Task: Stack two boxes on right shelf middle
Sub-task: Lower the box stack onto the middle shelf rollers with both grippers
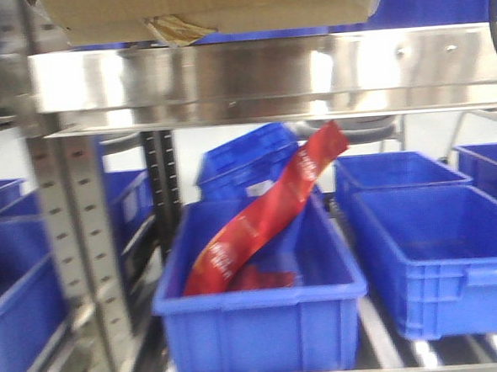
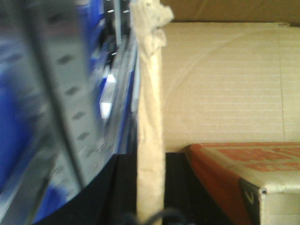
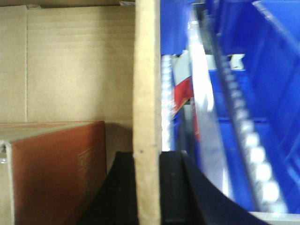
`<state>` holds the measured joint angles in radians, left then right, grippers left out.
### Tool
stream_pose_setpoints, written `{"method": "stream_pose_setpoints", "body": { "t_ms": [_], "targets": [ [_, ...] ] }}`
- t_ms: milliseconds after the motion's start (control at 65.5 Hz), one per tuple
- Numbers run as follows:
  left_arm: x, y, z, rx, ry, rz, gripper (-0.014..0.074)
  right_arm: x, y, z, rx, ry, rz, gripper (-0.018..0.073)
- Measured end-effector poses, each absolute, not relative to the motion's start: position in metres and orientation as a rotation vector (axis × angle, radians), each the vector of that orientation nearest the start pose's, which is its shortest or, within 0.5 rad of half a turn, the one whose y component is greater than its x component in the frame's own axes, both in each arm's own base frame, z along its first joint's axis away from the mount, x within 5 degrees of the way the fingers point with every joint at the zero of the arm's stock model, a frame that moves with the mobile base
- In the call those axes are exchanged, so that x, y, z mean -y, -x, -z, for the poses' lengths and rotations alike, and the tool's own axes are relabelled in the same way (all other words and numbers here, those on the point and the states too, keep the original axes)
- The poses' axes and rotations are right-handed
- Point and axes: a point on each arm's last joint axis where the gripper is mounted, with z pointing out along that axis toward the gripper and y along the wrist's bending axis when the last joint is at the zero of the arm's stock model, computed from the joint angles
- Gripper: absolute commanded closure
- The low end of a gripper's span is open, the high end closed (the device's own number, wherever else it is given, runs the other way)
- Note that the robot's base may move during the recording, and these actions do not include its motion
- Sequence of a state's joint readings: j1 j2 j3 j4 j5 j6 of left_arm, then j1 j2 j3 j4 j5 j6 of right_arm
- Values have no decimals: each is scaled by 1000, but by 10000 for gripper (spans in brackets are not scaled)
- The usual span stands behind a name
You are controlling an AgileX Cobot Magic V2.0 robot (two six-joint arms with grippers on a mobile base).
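Note:
A brown cardboard box (image 1: 212, 7) fills the top of the front view, its underside just over the shiny steel front beam of the shelf (image 1: 266, 67). A crumpled tape scrap (image 1: 175, 28) hangs from its lower edge. My left gripper (image 2: 151, 161) is shut on the box's left wall (image 2: 150, 93), one black finger on each side. In the same way my right gripper (image 3: 147, 157) is shut on the right wall (image 3: 147, 70). Inside the box lies an orange-printed carton (image 2: 243, 161), also seen as the carton (image 3: 56, 168) from the right wrist. No second box shows.
A grey perforated upright (image 1: 88, 246) stands left of the box, and the same upright (image 2: 61, 93) passes close by in the left wrist view. Blue bins (image 1: 261, 320) sit on the level below, one holding a red packet (image 1: 267, 214). Roller rails (image 3: 248, 140) and more blue bins (image 3: 276, 70) lie right.

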<state>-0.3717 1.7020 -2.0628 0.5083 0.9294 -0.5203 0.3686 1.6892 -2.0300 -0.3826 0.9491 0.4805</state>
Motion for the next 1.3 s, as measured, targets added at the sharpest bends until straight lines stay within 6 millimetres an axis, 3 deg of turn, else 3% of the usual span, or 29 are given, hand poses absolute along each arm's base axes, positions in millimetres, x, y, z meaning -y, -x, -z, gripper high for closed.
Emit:
{"method": "stream_pose_setpoints", "body": {
  "t_ms": [1298],
  "targets": [
    [101, -357, -492, -1951, 87, -23, 707, -107, -353, -482, -2031, -70, -72, 721]
  ]
}}
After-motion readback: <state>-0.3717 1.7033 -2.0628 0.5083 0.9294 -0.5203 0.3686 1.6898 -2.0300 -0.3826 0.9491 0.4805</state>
